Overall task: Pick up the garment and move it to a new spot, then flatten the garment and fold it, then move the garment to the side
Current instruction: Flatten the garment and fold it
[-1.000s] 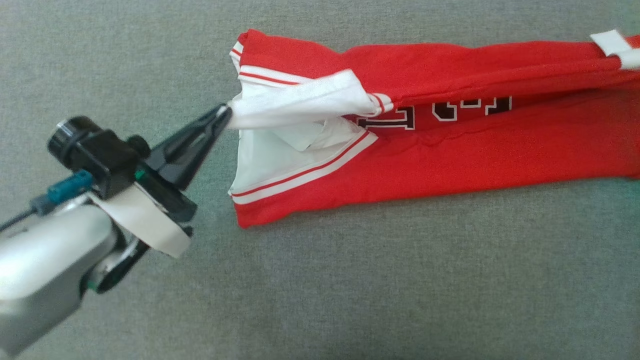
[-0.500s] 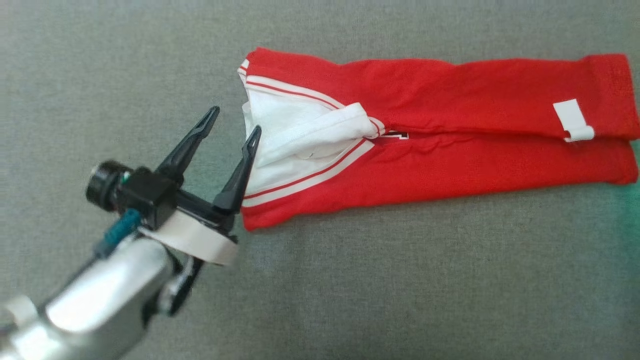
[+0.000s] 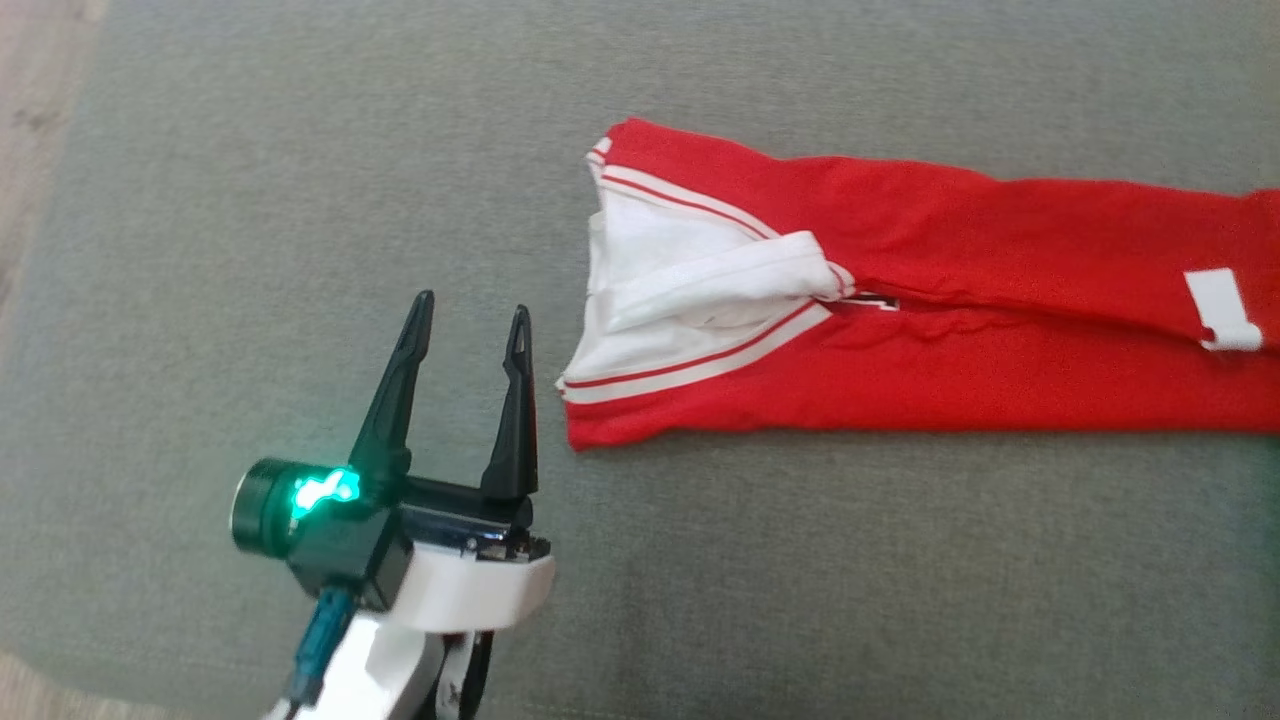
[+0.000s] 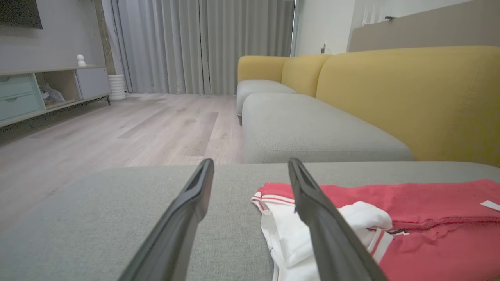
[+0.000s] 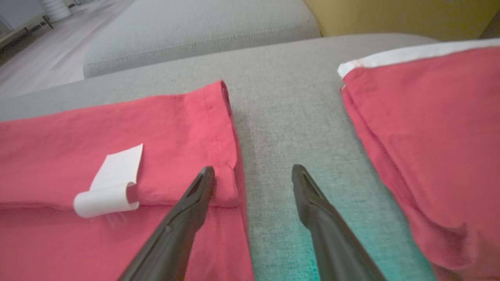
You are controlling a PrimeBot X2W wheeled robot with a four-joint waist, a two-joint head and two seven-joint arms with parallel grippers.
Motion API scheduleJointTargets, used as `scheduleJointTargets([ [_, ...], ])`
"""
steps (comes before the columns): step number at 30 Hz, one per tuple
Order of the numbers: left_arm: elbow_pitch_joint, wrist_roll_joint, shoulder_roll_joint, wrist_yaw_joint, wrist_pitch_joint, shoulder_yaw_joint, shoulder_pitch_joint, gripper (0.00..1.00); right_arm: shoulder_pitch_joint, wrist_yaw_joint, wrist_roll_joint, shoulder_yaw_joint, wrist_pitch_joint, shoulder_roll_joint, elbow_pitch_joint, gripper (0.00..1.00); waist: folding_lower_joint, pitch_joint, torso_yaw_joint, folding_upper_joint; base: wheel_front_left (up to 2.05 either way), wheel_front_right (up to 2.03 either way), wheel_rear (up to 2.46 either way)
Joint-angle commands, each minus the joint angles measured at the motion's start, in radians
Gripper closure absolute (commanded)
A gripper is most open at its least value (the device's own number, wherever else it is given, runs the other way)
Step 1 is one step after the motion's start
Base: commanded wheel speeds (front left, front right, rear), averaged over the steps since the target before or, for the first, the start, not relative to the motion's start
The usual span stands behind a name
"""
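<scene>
Long folded red garment (image 3: 950, 260) being rested on woven grey cushion (image 3: 250, 250), left gripper (image 3: 472, 310) being held apart at its eight o'clock, right gripper (image 5: 254, 171) also apart

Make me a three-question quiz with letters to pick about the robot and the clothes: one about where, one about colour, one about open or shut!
1. Where is the left gripper? A on the garment. B beside its white-trimmed end, not touching. C under it.
2. What colour is most of the garment? A blue. B green. C red.
3. How are the left gripper's jaws? A open, empty. B shut on the garment. C shut, empty.
Answers: B, grey cushion shows between gripper and cloth; C, red with white trim; A, the jaws stand apart with nothing between.
</scene>
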Motion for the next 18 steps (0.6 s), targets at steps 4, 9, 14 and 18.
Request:
scheduleJointTargets([
  [4,-0.049,0.087,-0.052,-0.032,-0.005,0.105,0.041,0.00,-0.027,-0.001,-0.002,0.013,0.061,-0.002,0.038,0.18,0.0001,-0.004,0.029,-0.0001,0.00,0.00,0.00],
  [9,-0.043,0.147,-0.119,-0.089,-0.005,0.167,0.095,0.00,-0.014,-0.001,0.053,0.035,0.098,-0.005,0.044,1.00,0.0001,-0.015,0.039,-0.0001,0.00,0.00,0.00],
  [14,-0.032,0.188,-0.151,-0.137,-0.005,0.233,0.131,0.00,0.004,-0.001,0.040,-0.006,0.054,-0.061,0.026,1.00,0.0001,-0.033,0.016,-0.0001,0.00,0.00,0.00],
  [18,-0.032,0.211,-0.166,-0.172,-0.005,0.281,0.144,0.00,-0.001,-0.001,0.036,-0.062,0.068,-0.120,-0.004,1.00,0.0001,-0.041,-0.008,-0.0001,0.00,0.00,0.00],
])
